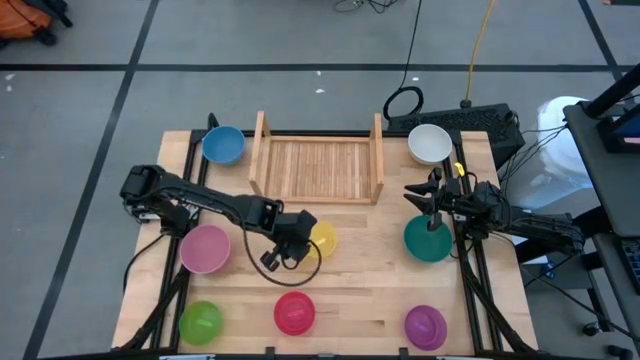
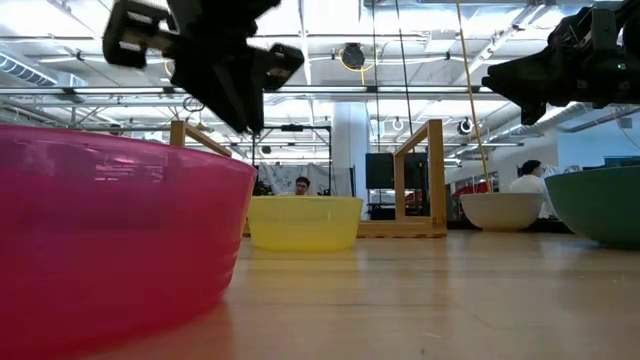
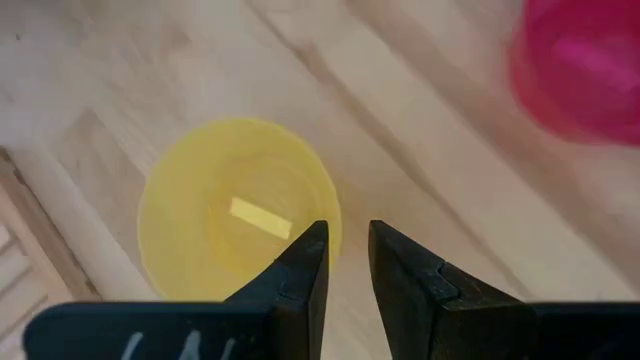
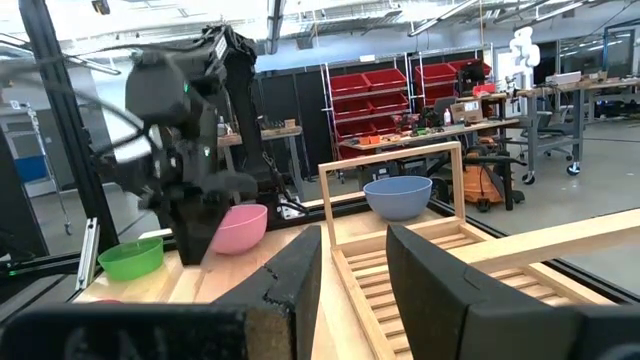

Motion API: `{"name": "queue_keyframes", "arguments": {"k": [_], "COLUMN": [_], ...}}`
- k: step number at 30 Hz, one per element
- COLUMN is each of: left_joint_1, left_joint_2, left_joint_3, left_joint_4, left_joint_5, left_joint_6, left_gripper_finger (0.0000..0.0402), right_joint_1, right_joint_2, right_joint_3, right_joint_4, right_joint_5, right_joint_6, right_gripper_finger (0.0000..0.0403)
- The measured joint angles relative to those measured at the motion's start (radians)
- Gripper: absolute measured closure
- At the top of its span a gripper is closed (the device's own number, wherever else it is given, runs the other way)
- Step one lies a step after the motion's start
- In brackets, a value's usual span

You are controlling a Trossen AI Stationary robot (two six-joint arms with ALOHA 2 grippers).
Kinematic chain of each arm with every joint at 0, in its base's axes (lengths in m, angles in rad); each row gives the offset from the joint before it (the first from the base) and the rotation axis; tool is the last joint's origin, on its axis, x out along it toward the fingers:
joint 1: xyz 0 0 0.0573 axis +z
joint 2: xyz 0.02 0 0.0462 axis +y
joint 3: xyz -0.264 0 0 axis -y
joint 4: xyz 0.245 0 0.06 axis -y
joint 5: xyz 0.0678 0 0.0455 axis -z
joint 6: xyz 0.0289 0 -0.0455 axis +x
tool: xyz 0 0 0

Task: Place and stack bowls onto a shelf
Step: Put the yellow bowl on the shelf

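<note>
My left gripper (image 3: 345, 262), fingers slightly parted and empty, hovers over the yellow bowl (image 3: 238, 210) just before the shelf (image 1: 316, 165); I should straddle its rim squarely before closing.

Past the right gripper (image 4: 352, 262), parted, the shelf (image 4: 400, 260) stands before blue bowl (image 4: 397, 196), pink bowl (image 4: 238, 228).

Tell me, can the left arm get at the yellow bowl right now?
Probably yes. The left gripper hangs just above the yellow bowl, fingers slightly parted over its rim, and nothing lies between them; the bowl stands alone on the table.
</note>
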Motion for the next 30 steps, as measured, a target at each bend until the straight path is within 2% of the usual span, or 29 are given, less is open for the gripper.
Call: {"name": "queue_keyframes", "arguments": {"k": [5,12,19,30], "left_joint_1": [-0.014,-0.012,-0.015,-0.014], "left_joint_2": [0.033,0.081,0.102,0.100], "left_joint_3": [-0.001,0.001,-0.002,-0.001], "left_joint_4": [0.062,0.134,0.117,0.133], "left_joint_5": [-0.067,-0.069,-0.041,-0.040], "left_joint_6": [-0.017,-0.095,-0.202,-0.266], "left_gripper_finger": [0.0321,0.0321,0.0321,0.0321], "right_joint_1": [0.000,0.000,0.000,0.000], "right_joint_2": [0.001,0.004,0.007,0.013], "right_joint_3": [0.000,0.000,0.000,0.000], "right_joint_4": [0.000,0.002,0.006,0.009], "right_joint_5": [-0.002,-0.003,-0.001,0.000], "right_joint_6": [0.075,0.091,0.078,0.073], "right_gripper_finger": [0.0293,0.0293,0.0293,0.0293]}}
